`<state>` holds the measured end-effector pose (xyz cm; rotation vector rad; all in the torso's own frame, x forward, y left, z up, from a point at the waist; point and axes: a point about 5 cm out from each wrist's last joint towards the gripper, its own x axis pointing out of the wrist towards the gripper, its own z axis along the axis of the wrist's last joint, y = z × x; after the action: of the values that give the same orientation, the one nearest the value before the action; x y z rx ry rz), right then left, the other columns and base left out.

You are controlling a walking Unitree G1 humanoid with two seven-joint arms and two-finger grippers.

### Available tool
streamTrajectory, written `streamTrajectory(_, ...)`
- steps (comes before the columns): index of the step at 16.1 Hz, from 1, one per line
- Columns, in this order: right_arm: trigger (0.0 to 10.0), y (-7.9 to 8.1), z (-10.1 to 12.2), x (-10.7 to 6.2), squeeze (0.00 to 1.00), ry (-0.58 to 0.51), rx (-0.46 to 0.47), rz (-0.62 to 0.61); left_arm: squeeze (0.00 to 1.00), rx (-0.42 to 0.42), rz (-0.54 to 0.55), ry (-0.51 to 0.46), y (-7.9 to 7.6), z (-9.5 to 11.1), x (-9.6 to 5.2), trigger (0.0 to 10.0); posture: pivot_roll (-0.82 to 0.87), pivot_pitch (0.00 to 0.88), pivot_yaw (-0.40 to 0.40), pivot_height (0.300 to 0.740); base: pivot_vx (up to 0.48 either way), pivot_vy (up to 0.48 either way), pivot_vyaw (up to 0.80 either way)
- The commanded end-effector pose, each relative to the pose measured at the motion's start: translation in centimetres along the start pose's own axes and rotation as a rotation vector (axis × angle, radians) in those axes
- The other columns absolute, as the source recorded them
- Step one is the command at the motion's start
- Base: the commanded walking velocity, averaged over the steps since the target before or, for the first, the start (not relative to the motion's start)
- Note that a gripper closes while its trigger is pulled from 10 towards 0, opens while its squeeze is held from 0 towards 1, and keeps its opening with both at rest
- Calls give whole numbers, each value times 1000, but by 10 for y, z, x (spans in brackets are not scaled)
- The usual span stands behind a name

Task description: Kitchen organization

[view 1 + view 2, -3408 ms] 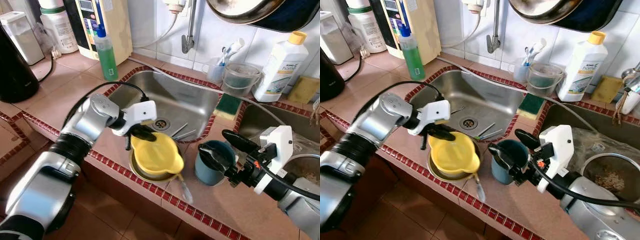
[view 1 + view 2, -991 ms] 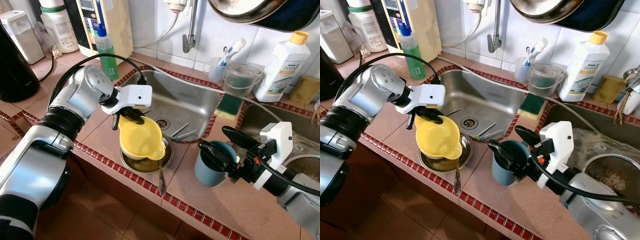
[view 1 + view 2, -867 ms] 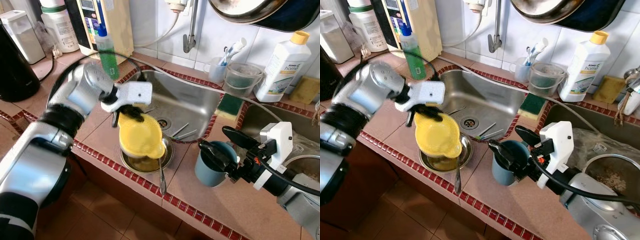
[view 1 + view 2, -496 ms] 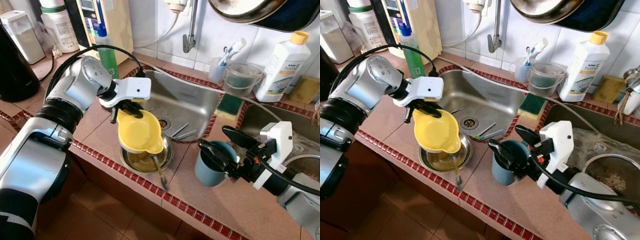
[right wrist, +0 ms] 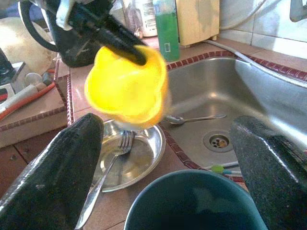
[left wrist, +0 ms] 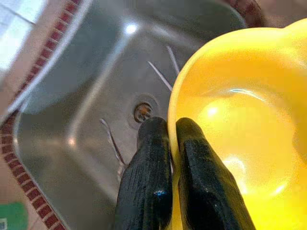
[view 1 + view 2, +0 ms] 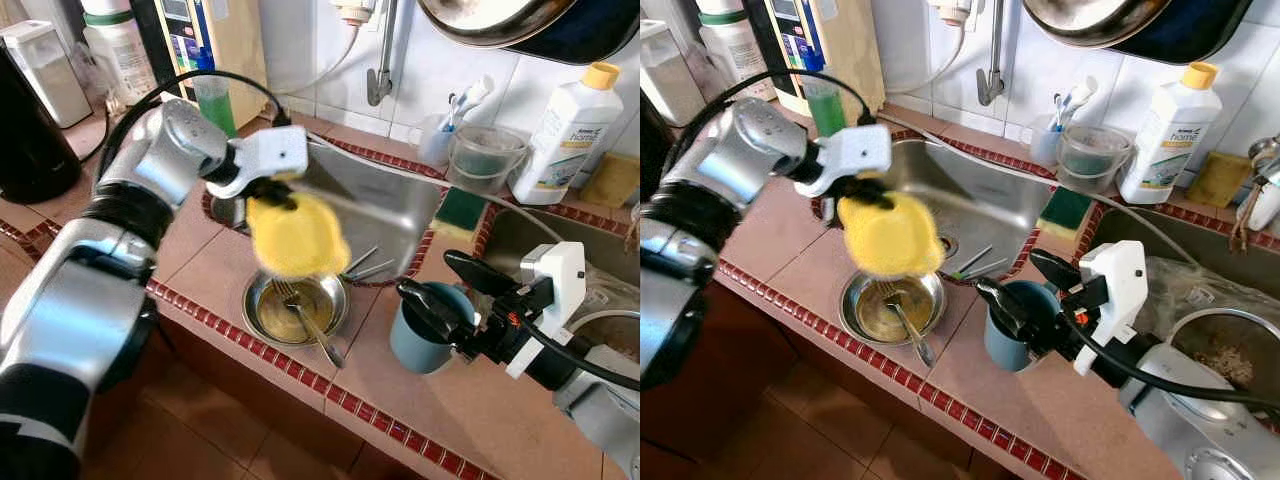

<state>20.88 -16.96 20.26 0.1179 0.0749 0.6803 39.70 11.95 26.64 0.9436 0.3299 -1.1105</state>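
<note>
Left gripper [image 6: 165,127] pinching yellow bowl [image 7: 296,234] (seemingly blurred)

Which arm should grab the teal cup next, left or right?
Right. The right claw is open with its fingers on either side of the teal cup, while the left claw is shut on the yellow bowl over the sink.

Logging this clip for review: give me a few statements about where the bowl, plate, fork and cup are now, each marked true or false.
1. The left gripper pinches the rim of the yellow bowl. True.
2. The yellow bowl rests on the metal plate. False: it is lifted above it.
3. A fork lies on the metal plate. True.
4. The right gripper is clamped shut on the teal cup. False: its fingers stand open on either side of the cup.
</note>
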Motion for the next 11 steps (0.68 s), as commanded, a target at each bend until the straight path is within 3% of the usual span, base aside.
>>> streamTrajectory(1, 10000, -2, 2, -1, 0, -5, -9, -9, 0, -27, 60, -32, 8, 7, -6, 10000, -164, 12, 52, 740, 0, 0, 0)
streamTrajectory(6, 10000, -4, 6, -2, 0, -44, -13, -48, 0, -192, 246, -126, 14, 13, 10, 10000, -194, 0, 63, 740, 0, 0, 0)
streamTrajectory(11, 10000, -6, 11, -13, 0, -68, -20, -110, 0, -365, 393, -178, 9, 8, 32, 10000, -260, 0, 92, 740, 0, 0, 0)
